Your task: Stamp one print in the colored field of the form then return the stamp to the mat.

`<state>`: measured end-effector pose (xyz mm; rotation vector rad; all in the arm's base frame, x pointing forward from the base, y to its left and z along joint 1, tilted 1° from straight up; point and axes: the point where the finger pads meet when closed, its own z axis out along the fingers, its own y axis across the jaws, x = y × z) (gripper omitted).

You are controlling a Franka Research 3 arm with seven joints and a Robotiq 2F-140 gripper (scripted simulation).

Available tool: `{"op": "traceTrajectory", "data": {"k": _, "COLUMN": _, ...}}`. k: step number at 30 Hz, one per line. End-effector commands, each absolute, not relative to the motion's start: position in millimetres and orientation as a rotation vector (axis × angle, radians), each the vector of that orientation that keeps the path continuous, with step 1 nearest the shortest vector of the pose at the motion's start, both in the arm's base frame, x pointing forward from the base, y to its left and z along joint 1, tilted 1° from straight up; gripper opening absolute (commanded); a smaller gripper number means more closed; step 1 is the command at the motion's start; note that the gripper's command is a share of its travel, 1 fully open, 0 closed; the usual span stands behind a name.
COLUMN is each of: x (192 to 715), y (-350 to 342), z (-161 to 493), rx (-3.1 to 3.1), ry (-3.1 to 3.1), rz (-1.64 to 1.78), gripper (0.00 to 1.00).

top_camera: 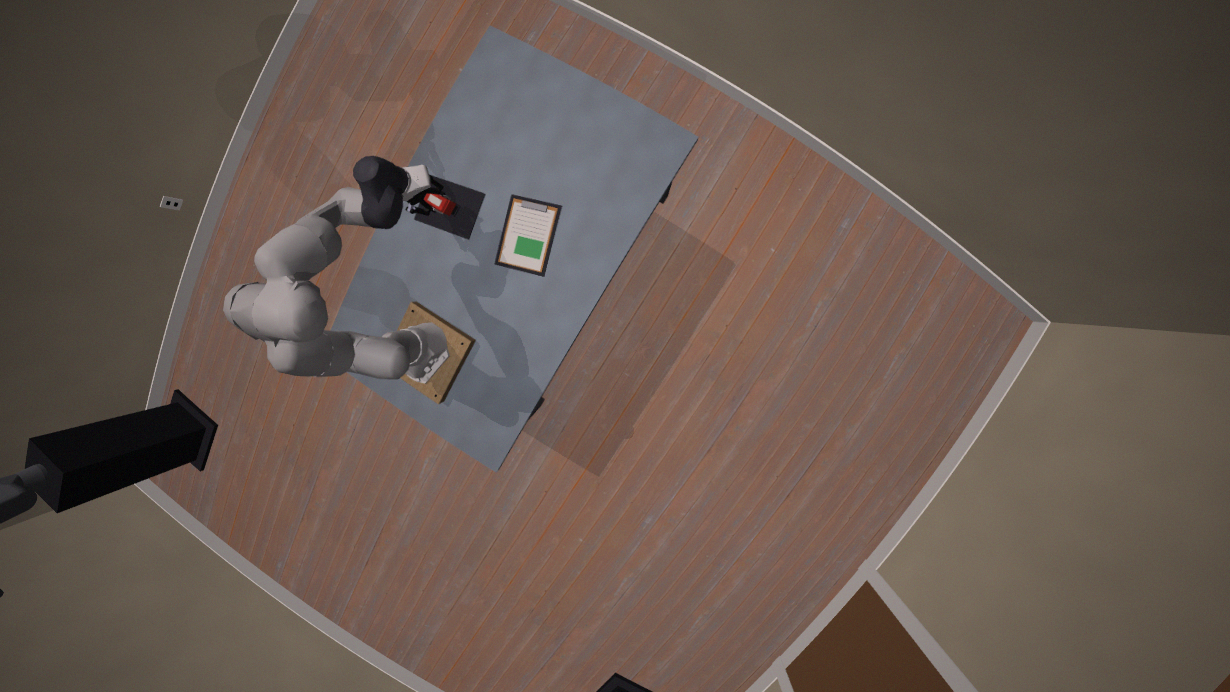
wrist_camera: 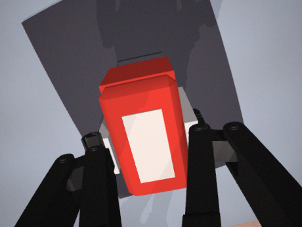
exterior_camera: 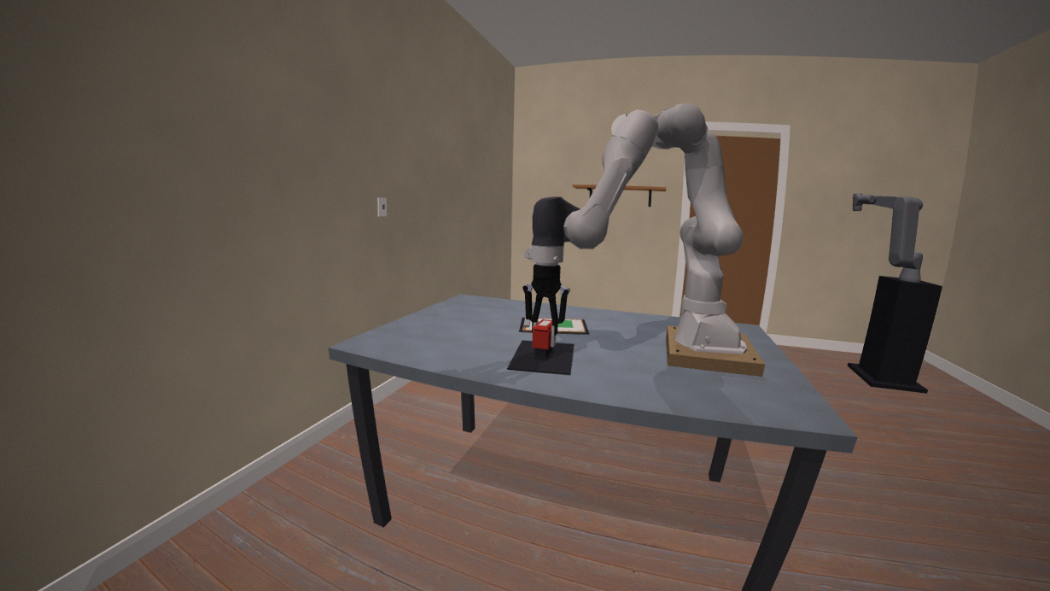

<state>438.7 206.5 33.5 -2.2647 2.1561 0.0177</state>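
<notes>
Apparently mid-mat: gripper-clamped stamp.

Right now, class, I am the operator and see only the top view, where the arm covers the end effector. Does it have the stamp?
Observer: Yes. In the wrist view the end effector is shut on the red stamp, with a pad against each long side.
Operator: Is it lifted?
Observer: Apparently not. In the exterior view its foot seems to meet the black mat.
Operator: Tipped?
Observer: No, the exterior view shows it upright.
</notes>
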Motion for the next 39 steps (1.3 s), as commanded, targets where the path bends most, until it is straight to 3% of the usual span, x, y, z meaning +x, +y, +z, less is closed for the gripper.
{"op": "traceTrajectory", "data": {"k": 1, "x": 438.7, "y": 206.6, "z": 32.5, "rx": -2.264, "ry": 2.158, "rz": 0.015, "gripper": 0.18}}
{"op": "traceTrajectory", "data": {"k": 31, "x": 438.7, "y": 206.6, "z": 33.3, "rx": -2.264, "ry": 2.158, "rz": 0.015, "gripper": 0.18}}
{"op": "traceTrajectory", "data": {"k": 39, "x": 438.6, "y": 206.1, "z": 63.8, "rx": -2.264, "ry": 2.158, "rz": 0.015, "gripper": 0.18}}
